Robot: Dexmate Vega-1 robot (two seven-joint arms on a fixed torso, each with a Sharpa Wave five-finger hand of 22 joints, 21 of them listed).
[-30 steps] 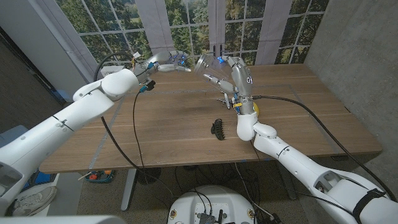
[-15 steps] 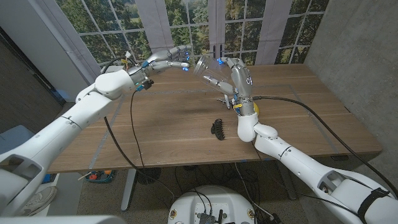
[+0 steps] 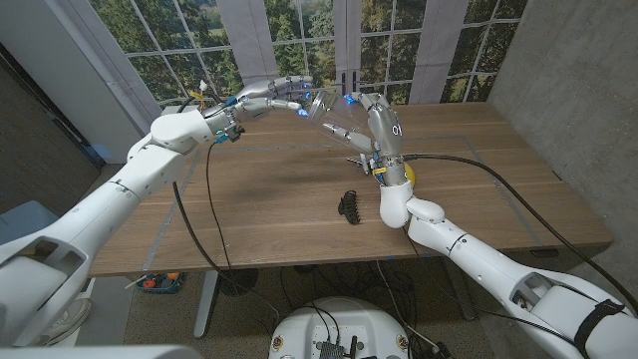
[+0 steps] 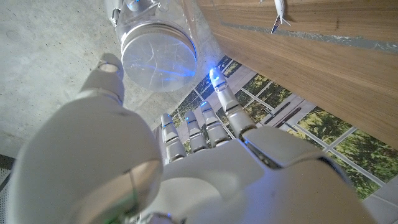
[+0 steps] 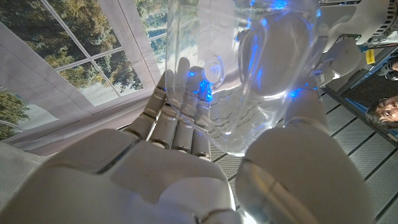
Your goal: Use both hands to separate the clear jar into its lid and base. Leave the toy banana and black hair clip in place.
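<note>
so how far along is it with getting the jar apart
Done: the right robot hand holds the clear jar lifted off the table, tilted toward the other arm. In hand: the left robot hand is open, fingers spread just short of the lid, not gripping it. Left: grasp the lid and pull it off the base. The black hair clip lies on the table.

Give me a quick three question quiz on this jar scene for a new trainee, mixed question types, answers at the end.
1. True or false: the right hand holds the clear jar above the table.
2. The left hand is: A) gripping the lid, B) open near the jar, C) resting on the table.
3. Fill in: the black hair clip lies on the ____.

Key: 1 true; 2 B; 3 table.
</note>
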